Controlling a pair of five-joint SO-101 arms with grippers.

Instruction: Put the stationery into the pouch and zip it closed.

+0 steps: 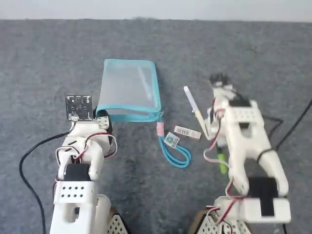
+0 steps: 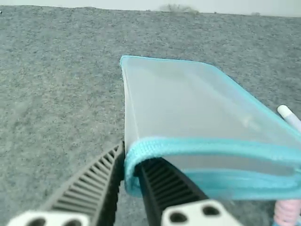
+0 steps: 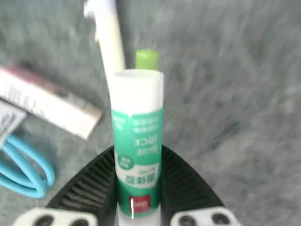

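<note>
Pouch (image 1: 129, 90) lay just ahead of your left gripper (image 2: 129, 176), jaws clenched on its teal rim. Likely soft, floppy film, so hold that stiffer zipper edge. Your right gripper (image 3: 136, 197) clamped the glue stick (image 3: 137, 136) between its jaws. Looked light, rigid, probably slick, so grip mid-barrel.

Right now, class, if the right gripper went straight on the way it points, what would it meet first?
Probably the lime-green cylindrical piece just beyond the white-and-green glue stick that the right gripper holds; the cream plastic pen lies close beside. Depth is unclear.
</note>
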